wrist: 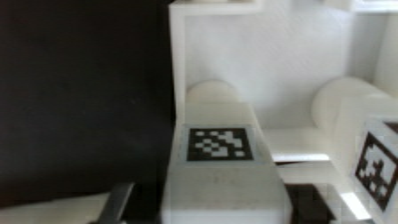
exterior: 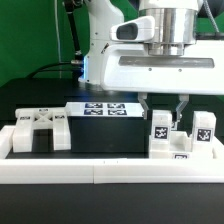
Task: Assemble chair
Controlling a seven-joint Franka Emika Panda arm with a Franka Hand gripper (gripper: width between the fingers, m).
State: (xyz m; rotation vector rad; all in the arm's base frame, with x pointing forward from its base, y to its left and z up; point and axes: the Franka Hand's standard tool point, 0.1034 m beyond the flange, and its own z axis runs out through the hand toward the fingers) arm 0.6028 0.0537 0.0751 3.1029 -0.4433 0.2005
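The chair is in loose matte white tagged parts along the near side of the black table. A chunky bar with a rounded end stands upright, and my gripper reaches down over it. In the wrist view my gripper is shut on this bar, with a dark finger against each side just below its tag. A second tagged bar stands close by towards the exterior view's right. A flat cross-braced part lies at the exterior view's left.
The marker board lies flat on the table behind the parts. A long plain white border rail runs along the front. The big white robot body hangs over the right half. A white slab lies beyond the held bar.
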